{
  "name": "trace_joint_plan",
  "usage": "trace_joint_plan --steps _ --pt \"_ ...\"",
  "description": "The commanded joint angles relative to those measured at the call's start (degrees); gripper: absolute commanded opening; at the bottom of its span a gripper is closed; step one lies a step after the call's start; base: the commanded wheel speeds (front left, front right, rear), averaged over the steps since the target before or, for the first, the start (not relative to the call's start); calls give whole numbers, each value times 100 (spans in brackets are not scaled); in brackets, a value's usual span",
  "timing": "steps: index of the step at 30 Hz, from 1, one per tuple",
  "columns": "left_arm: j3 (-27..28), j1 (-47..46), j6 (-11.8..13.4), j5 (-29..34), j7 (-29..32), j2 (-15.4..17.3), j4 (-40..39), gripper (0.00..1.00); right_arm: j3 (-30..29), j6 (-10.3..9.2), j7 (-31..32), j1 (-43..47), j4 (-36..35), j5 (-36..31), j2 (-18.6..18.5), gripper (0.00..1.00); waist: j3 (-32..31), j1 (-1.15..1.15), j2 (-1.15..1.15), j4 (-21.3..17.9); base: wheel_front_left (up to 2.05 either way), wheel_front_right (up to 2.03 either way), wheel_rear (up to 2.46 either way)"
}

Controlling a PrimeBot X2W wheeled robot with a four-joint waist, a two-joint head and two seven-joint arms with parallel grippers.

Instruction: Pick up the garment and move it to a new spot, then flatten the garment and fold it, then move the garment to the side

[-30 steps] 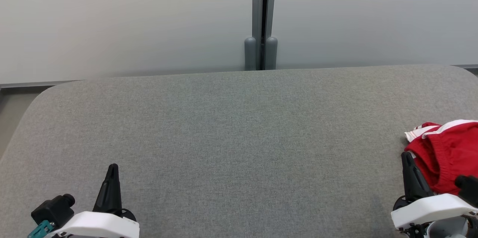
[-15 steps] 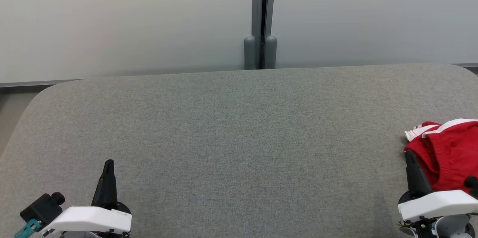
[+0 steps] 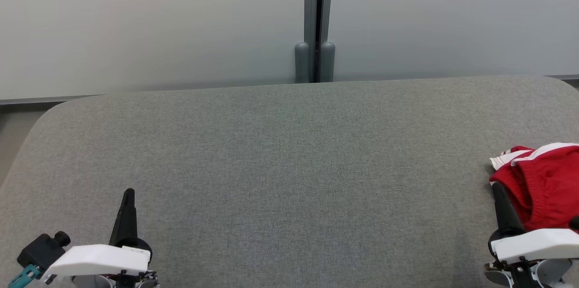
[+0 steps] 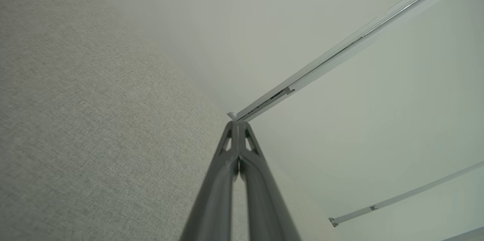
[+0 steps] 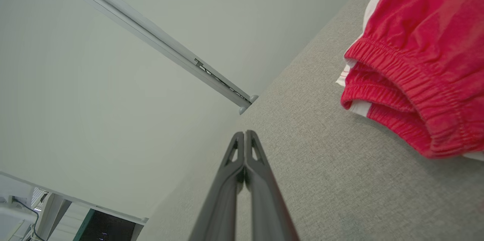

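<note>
The garment (image 3: pixel 540 184) is a red piece with white trim and an elastic waistband, lying bunched at the right edge of the grey cushioned surface (image 3: pixel 289 166); in the right wrist view the garment (image 5: pixel 423 63) fills the upper right. My right gripper (image 3: pixel 497 187) stands just left of it, fingers pressed together and holding nothing, seen shut in its own view (image 5: pixel 245 133). My left gripper (image 3: pixel 129 192) is at the lower left over bare cushion, far from the garment, and its own view shows the left gripper (image 4: pixel 237 123) shut and empty.
A pale wall with a grey vertical post (image 3: pixel 315 21) stands right behind the cushion's far edge. The cushion's rounded left corner (image 3: pixel 49 116) drops to a floor strip. Bare grey fabric stretches between the two grippers.
Both grippers have stayed nearly in place, the right one still beside the garment. The garment has not moved.
</note>
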Motion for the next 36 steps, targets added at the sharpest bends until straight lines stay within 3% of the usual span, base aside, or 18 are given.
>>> trace_joint_plan --steps 1,36 --pt "50 -168 -35 -145 37 33 -81 0 -45 1 44 -136 -85 148 -18 0 2 0 0 0 0 0 0" --pt "229 -310 -103 -1989 543 2 -112 0 -324 0 551 -177 -125 1985 118 0 57 0 0 -23 0 0 0"
